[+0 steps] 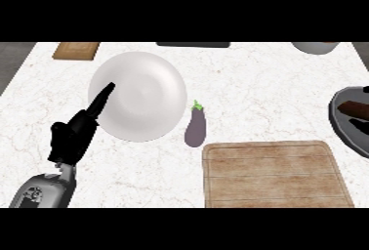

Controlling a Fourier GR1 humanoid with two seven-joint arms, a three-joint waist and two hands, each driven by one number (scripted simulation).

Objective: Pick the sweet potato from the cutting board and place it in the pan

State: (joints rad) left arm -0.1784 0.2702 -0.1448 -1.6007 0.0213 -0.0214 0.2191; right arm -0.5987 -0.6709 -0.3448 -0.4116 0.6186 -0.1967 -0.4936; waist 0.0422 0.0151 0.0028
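Note:
The brown sweet potato [354, 108] lies inside the dark pan [338, 122], which the right edge of the head view cuts off. Black shapes just above and below the potato at that edge look like parts of my right hand [358, 125]; too little shows to read it. The wooden cutting board [274, 173] at the lower right has nothing on it. My left hand [72, 136] is at the left, its fingers straight and pointing up over the rim of a white plate, holding nothing.
A large white plate [140, 95] sits left of centre. A purple eggplant [194, 128] lies between it and the cutting board. At the back are a small wooden board [75, 50], a dark flat object [193, 44] and a grey bowl [315, 47].

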